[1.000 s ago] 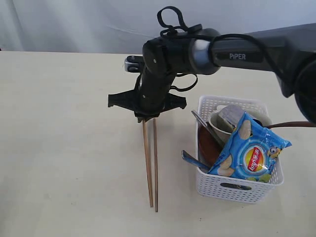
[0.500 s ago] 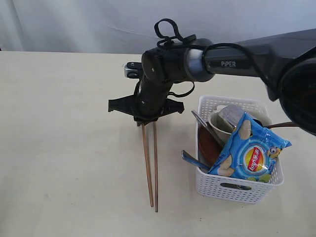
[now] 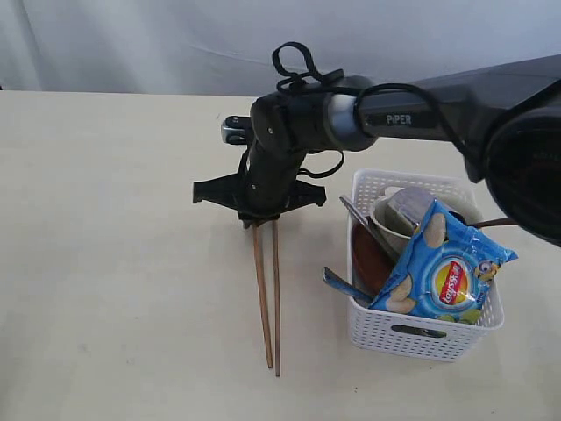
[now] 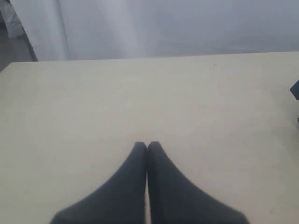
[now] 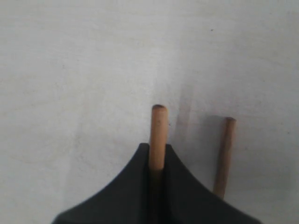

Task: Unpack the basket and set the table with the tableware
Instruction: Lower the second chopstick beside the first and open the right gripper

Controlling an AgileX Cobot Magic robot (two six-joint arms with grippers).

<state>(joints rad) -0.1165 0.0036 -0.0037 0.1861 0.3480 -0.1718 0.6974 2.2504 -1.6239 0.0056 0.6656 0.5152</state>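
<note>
My right gripper [image 3: 260, 219] is shut on the upper end of one wooden chopstick [image 5: 158, 126], left of the white basket [image 3: 421, 338]. The second chopstick [image 5: 224, 154] lies just beside the jaws, outside them. The held chopstick slants down to the table [image 3: 114, 263] and the second lies flat on it, with their far tips resting near its front. The basket holds a steel cup [image 3: 408, 205], a white bowl [image 3: 383, 217], a brown plate [image 3: 366, 259] and steel cutlery [image 3: 340, 284]. A dark spoon handle [image 3: 517, 221] sticks out on its right. My left gripper [image 4: 147, 144] is shut over bare tabletop, with nothing in it.
A blue crisp packet [image 3: 443, 276] leans over the front of the basket and covers much of what is inside. The right arm [image 3: 438, 96] reaches across above the basket's back. A pale curtain [image 3: 175, 44] hangs behind the table's far edge.
The right gripper has sunk a little with the chopstick's upper end in it. The chopsticks' far tips have stayed in place on the table.
</note>
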